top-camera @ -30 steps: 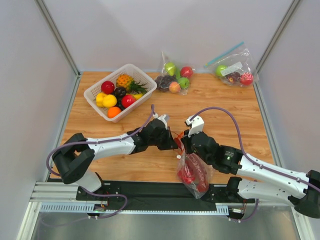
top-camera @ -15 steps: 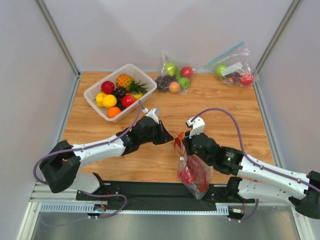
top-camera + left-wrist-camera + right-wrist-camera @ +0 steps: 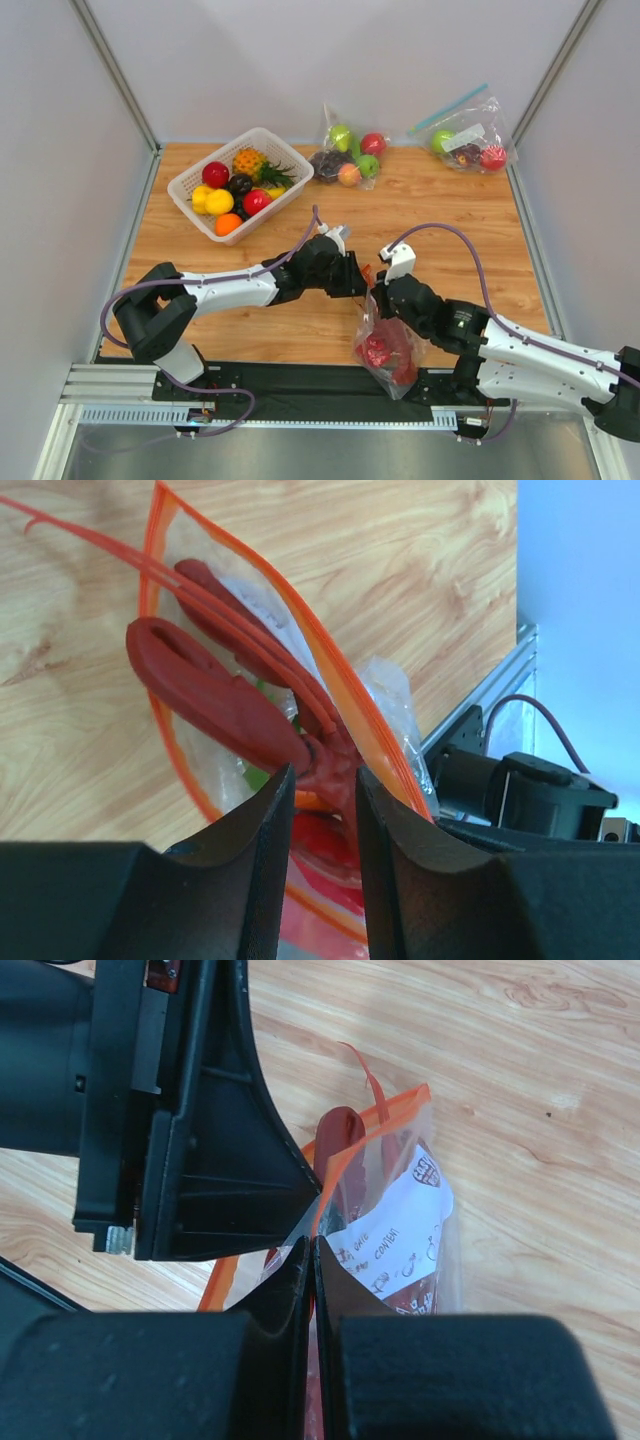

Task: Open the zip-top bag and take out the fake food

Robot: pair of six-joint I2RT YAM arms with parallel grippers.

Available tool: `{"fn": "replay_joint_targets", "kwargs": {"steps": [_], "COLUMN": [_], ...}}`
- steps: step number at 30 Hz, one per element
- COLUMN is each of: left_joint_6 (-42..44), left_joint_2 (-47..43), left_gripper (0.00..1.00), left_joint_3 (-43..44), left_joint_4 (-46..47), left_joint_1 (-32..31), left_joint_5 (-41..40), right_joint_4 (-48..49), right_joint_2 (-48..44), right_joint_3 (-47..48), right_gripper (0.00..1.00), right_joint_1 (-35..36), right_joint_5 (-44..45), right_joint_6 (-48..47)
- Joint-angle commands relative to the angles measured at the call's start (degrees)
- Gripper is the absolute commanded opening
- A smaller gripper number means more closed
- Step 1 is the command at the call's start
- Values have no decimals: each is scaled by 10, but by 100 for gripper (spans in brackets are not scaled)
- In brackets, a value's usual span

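The zip-top bag (image 3: 388, 345) hangs at the table's near edge, its orange-red zip mouth open. My right gripper (image 3: 378, 297) is shut on the bag's rim beside the white label (image 3: 400, 1230), jaws pressed together (image 3: 312, 1245). My left gripper (image 3: 358, 277) is at the mouth, its jaws a narrow gap apart (image 3: 322, 772). The dark-red lobster (image 3: 200, 685) pokes out of the mouth, its body right at my left fingertips. The orange carrot (image 3: 310, 802) and a red pepper-like piece (image 3: 320, 845) lie deeper in the bag. The lobster claw also shows in the right wrist view (image 3: 335, 1140).
A white basket (image 3: 215, 157) of small fruits and a pineapple stands at the back left. A clear bag of green apples and grapes (image 3: 345, 155) lies at the back middle. A blue-zip bag (image 3: 468, 140) lies at the back right. The metal rail (image 3: 300, 375) runs below the bag.
My left gripper drew back to the left from the bag mouth, then moved right again to the mouth. My right gripper has kept its hold and shifted slightly right and down.
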Motion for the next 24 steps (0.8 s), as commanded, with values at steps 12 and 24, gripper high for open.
{"fn": "replay_joint_targets", "kwargs": {"steps": [12,24], "left_joint_6": [23,-21], "left_joint_2": [-24,30], "left_gripper": [50,67], "left_joint_3": [-6,-9], "left_joint_4": [-45,59], "left_joint_1": [-14,-19], "left_joint_5": [23,70], "right_joint_4": [-63,-66], "right_joint_2": [-71,-72], "right_joint_3": [-14,-2], "right_gripper": [0,0], "right_joint_1": [6,20], "right_joint_5": [24,22], "right_joint_6": [50,52]}}
